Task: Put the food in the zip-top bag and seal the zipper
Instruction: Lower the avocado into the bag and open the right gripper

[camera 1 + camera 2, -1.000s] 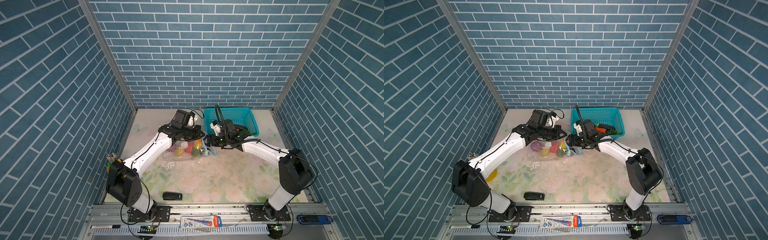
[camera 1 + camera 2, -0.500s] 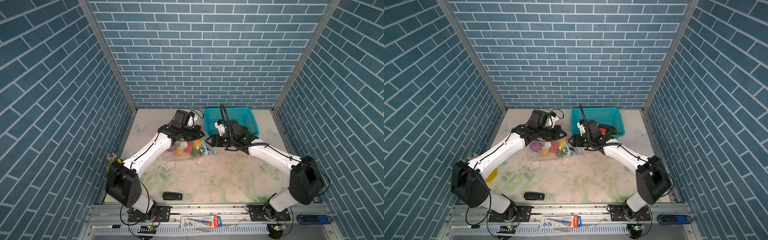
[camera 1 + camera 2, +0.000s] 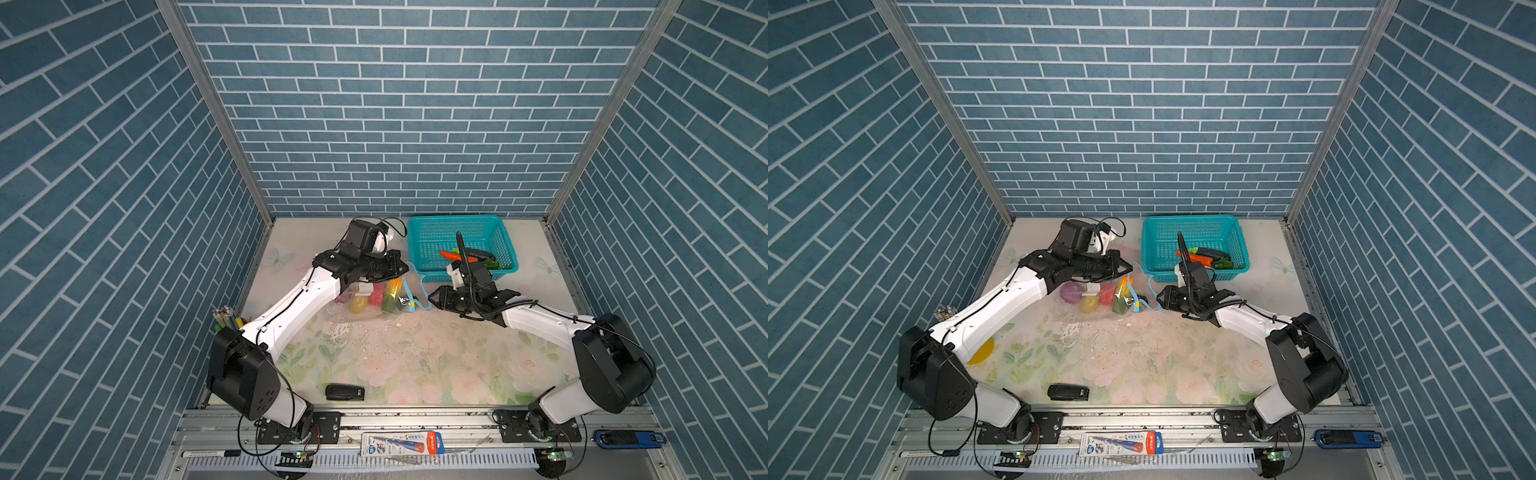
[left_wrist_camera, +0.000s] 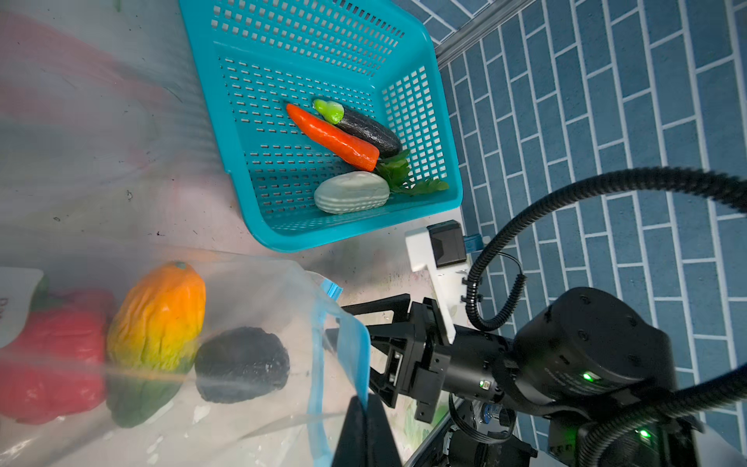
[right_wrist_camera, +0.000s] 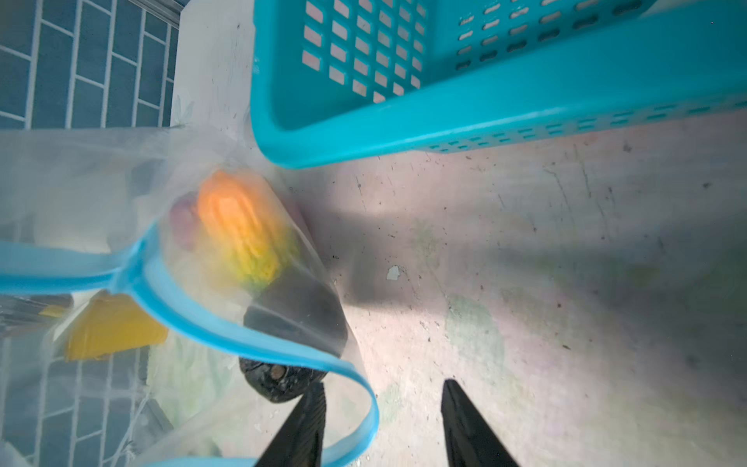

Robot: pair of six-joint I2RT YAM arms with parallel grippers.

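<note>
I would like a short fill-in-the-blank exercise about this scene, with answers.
The carrot lies in the teal ___.
The red pepper is inside the zip-top ___.
The left gripper is ___ on the zipper.
The jaws of the right gripper are ___.
Missing words: basket; bag; shut; open.

The zip-top bag (image 4: 258,291) is made of clear, crinkled, glossy plastic film, its zipper (image 5: 262,343) of smooth light-blue plastic. The toy carrot (image 4: 335,139) is finished glossy. The teal basket (image 4: 343,233) is moulded in shiny perforated plastic. The tabletop (image 5: 566,263) is seen as matt, scuffed and speckled.
</note>
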